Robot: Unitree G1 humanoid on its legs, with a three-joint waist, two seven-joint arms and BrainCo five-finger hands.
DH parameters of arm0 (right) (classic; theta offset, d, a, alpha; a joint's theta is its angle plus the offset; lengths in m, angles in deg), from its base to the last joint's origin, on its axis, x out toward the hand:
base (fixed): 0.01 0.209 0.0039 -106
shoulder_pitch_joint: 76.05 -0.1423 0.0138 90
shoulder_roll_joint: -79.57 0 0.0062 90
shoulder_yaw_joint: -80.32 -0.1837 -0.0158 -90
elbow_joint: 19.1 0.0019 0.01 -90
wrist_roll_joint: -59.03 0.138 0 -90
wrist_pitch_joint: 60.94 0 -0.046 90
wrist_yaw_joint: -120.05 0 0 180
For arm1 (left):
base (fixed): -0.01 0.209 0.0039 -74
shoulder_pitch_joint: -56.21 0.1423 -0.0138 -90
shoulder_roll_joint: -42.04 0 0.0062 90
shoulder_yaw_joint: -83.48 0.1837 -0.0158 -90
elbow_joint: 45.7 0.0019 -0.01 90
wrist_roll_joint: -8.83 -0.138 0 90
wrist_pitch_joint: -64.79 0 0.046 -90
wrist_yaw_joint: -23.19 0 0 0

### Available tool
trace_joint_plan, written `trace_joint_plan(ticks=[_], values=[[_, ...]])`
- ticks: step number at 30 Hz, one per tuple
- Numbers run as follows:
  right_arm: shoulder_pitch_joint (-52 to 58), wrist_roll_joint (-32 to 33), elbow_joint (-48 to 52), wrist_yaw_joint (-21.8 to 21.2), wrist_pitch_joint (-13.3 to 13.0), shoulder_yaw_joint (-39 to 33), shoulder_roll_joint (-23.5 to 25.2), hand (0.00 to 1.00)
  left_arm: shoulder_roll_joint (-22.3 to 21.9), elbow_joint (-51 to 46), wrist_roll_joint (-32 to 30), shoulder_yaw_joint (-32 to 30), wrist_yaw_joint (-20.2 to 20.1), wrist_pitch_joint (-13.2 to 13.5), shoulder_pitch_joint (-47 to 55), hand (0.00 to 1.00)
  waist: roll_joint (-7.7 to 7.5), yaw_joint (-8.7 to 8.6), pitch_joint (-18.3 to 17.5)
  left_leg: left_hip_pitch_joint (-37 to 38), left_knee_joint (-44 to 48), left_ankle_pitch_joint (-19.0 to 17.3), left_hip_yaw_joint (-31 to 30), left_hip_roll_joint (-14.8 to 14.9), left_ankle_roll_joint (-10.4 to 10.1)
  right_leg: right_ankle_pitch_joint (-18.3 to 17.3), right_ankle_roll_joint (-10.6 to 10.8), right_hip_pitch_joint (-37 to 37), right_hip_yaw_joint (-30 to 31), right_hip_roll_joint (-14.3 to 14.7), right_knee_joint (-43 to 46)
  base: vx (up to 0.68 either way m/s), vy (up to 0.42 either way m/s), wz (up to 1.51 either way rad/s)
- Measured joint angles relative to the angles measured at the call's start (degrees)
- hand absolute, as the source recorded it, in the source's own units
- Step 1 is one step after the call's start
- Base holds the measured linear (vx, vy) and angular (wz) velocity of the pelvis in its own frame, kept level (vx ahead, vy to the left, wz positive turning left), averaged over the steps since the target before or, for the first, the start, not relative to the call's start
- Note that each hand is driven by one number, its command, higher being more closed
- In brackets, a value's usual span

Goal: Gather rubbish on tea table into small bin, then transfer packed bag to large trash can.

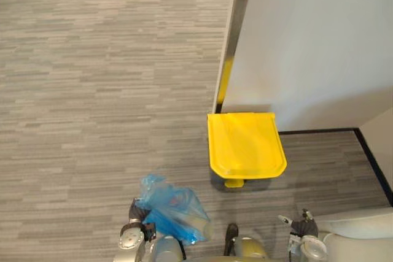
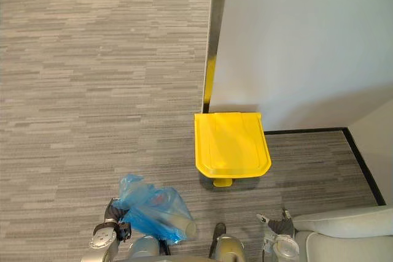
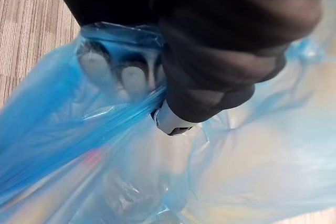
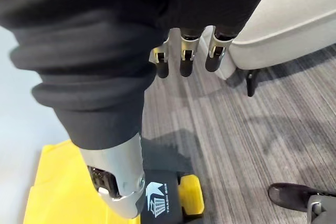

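Blue bag (image 1: 173, 211) in curled fingers of left hand (image 1: 136, 211); right hand (image 4: 187, 56) loose-fingered near yellow bin (image 1: 245, 145).

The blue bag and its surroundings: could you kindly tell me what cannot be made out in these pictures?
blue bag: its contents, blurred behind the film in the left wrist view.
yellow bin: its inside and body, hidden under its shut lid in the eye views.
pale seat: most of it, cut off at the eye views' lower right corner.
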Motion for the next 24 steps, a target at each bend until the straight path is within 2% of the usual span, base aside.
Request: trace_joint_plan(ticks=[6, 9, 11, 12, 13, 14, 16, 18, 19, 20, 21, 22, 23, 24], values=[[0.0, 0.0, -0.2, -0.1, 0.1, -1.8, 0.4, 0.0, 0.3, 1.1, -0.1, -0.6, -0.1, 0.0, -0.5, 1.0, 0.26, -0.16, -0.1, 1.4, 0.6, -0.6, 3.3, -0.2, 0.6, 2.3, 0.2, 0.2, 3.7, 0.6, -1.9, -0.03, 0.029, -0.31], [-0.3, 0.0, -0.1, -0.1, 0.2, -1.9, 0.3, 0.0, 0.3, 0.9, 0.0, -1.4, 0.0, 0.0, -0.4, 1.0, 0.2, 0.02, -0.1, 1.4, 4.6, -3.3, 4.8, 1.3, 0.4, 1.7, 0.3, -0.2, 5.3, 1.3, -0.1, -0.02, 0.023, -0.35], [-0.5, 0.1, 0.9, 0.0, 0.3, -2.1, 0.3, 0.0, 0.8, -1.2, 0.0, -1.9, 0.0, 0.0, 0.3, 1.0, -0.25, -0.17, 0.6, 0.6, 10.9, -8.6, 5.0, 3.2, 0.3, -2.6, 0.9, -2.4, 5.5, 0.3, 7.6, -0.04, 0.056, -0.16], [-0.3, 0.1, 1.1, 0.1, 0.2, -2.2, 0.3, 0.0, 1.0, -1.6, 0.0, -1.8, 0.0, 0.0, 0.5, 1.0, -0.56, -0.45, 0.8, 0.7, 11.5, -9.2, 4.6, 3.0, 0.3, -3.5, 1.3, -2.6, 5.3, -0.2, 9.4, -0.02, 0.055, 0.06], [-0.6, 0.2, 1.2, 0.2, 0.4, -3.0, 0.5, 0.0, 1.6, -2.7, 0.0, -1.9, 0.1, 0.0, -0.5, 1.0, -1.33, -0.47, 2.1, 1.8, 11.8, -10.1, 3.9, 2.4, 1.0, -3.7, 2.7, -5.2, 3.6, -1.9, 17.1, -0.02, 0.04, 0.05], [-1.3, 0.8, 1.3, 0.3, 0.4, -3.6, 0.5, 0.0, 2.3, -3.4, 0.0, -1.7, 0.2, 0.1, -1.1, 1.0, -0.43, -0.12, 4.5, 2.6, 13.7, -11.0, 3.9, 3.2, 2.0, -4.3, 2.5, -10.0, 1.4, -2.9, 25.1, -0.02, 0.032, -0.04], [-2.1, 0.9, 1.9, 0.6, 0.5, -3.7, 0.6, 0.0, 3.0, -3.4, 0.0, -1.7, 0.4, 0.0, -2.2, 1.0, -0.62, 0.26, 6.1, 3.0, 17.8, -13.5, 3.8, 4.9, 2.2, -4.6, 1.2, -12.4, -1.0, -2.9, 20.7, 0.03, -0.011, -0.11], [-3.1, 2.0, 2.7, 1.0, 0.6, -3.7, 0.4, 0.0, 4.3, -3.2, 0.0, -1.7, 0.5, 0.0, -3.9, 1.0, -1.28, 0.04, 8.1, 3.1, 22.5, -16.4, 3.2, 5.9, 1.8, -1.2, 1.5, -13.4, -3.0, -3.3, 11.4, 0.09, -0.076, 0.16], [-2.5, 2.1, 3.1, 1.3, 0.6, -3.7, 0.2, 0.0, 4.6, -2.8, 0.0, -1.7, 1.3, 0.0, -5.8, 1.0, -2.15, 0.0, 8.6, 2.4, 26.3, -19.0, 1.8, 6.0, 0.7, -0.3, 1.5, -13.3, -4.1, -4.0, 6.9, 0.1, -0.115, 0.56], [-2.4, 2.2, 3.1, 1.3, 0.9, -3.8, -0.5, 0.0, 3.7, -2.1, 0.0, -1.6, 1.7, 0.0, -7.6, 1.0, -1.31, -0.06, 9.6, 2.4, 28.7, -20.8, -0.6, 6.9, -0.3, 1.5, 1.1, -13.0, -3.3, -3.9, 9.8, 0.12, -0.131, 0.56], [-2.4, 2.2, 3.1, 1.3, 0.9, -3.9, -0.8, 0.0, 3.2, -1.7, 0.0, -1.6, 1.9, 0.0, -8.3, 1.0, -0.95, -0.07, 9.7, 2.5, 29.0, -21.3, -1.3, 7.3, -0.5, 0.7, 2.1, -13.3, -3.1, -3.7, 11.8, 0.2, -0.196, 0.5], [-1.9, 2.2, 3.5, 1.3, 0.8, -3.9, -0.9, 0.0, 3.0, -1.6, 0.0, -0.1, 2.4, 0.1, -9.5, 1.0, -0.05, 0.01, 10.3, 2.3, 28.1, -21.6, -2.8, 7.2, -1.1, -1.3, 2.0, -15.5, 0.5, -2.6, 16.5, 0.27, -0.279, 0.49], [-1.6, 2.3, 3.6, 1.2, 0.8, -4.3, -0.9, 0.0, 2.9, -1.6, 0.1, 0.2, 2.4, 0.2, -9.8, 1.0, -0.19, -0.06, 10.2, 2.1, 27.4, -21.7, -4.4, 6.9, -2.0, -3.8, 0.5, -17.0, 6.2, -0.6, 20.5, 0.23, -0.247, 0.58], [-1.6, 2.2, 3.7, 1.3, 1.1, -4.7, -0.9, 0.0, 2.8, -1.6, -0.2, 0.3, 2.6, 0.0, -9.8, 1.0, -0.11, -0.06, 10.3, 2.1, 27.0, -21.6, -5.5, 6.6, -2.7, -5.1, 0.5, -17.5, 8.4, 0.2, 22.7, 0.24, -0.25, 0.66]])
